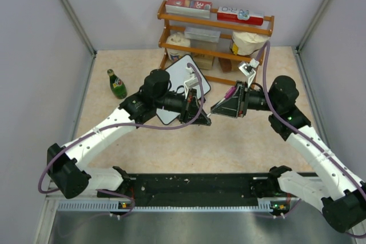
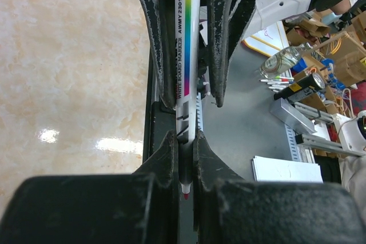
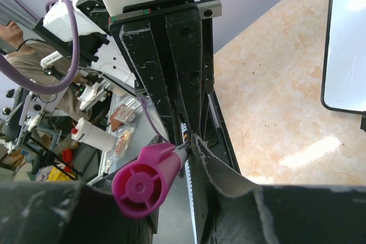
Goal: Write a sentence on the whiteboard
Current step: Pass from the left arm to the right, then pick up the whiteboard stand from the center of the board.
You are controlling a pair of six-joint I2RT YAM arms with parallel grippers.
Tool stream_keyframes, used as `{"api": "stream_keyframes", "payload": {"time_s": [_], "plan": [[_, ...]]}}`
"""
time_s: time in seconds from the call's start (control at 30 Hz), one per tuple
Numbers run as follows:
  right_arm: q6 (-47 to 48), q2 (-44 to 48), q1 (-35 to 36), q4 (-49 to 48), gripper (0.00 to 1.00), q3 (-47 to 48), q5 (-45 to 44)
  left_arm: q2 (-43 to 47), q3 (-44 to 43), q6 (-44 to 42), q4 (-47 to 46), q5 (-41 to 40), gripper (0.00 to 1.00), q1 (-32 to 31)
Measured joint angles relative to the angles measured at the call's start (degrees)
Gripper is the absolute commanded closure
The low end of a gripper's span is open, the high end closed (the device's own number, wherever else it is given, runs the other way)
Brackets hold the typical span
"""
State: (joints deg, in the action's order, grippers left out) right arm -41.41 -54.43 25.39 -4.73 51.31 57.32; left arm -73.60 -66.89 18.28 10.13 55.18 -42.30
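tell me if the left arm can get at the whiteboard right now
Probably not yet. The whiteboard lies close under the left arm, but the left pincer is shut on the marker, whose barrel sits between the fingers of the right pincer, linking both arms.

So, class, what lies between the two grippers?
A whiteboard marker spans it: left gripper shut on the barrel, right gripper also on the barrel, clearest in the left wrist view.
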Motion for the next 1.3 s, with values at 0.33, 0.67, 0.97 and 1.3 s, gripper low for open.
{"api": "stream_keyframes", "payload": {"time_s": [0.33,0.67,0.97,1.3], "plan": [[1.4,0.0,0.0,0.0,1.0,-0.3,-1.2,0.3,0.0,1.1,0.3,0.0,0.76,0.0],[4.6,1.9,0.0,7.9,1.0,-0.3,-9.9,5.9,4.6,-1.5,2.0,-10.6,0.07,0.1],[7.7,4.2,-1.3,15.1,1.0,-2.4,-21.0,15.7,13.3,6.6,4.1,-42.3,0.02,0.3],[9.1,4.1,-2.3,18.1,1.0,-4.0,-25.2,2.7,17.7,24.6,13.1,-63.0,0.06,0.6]]}}
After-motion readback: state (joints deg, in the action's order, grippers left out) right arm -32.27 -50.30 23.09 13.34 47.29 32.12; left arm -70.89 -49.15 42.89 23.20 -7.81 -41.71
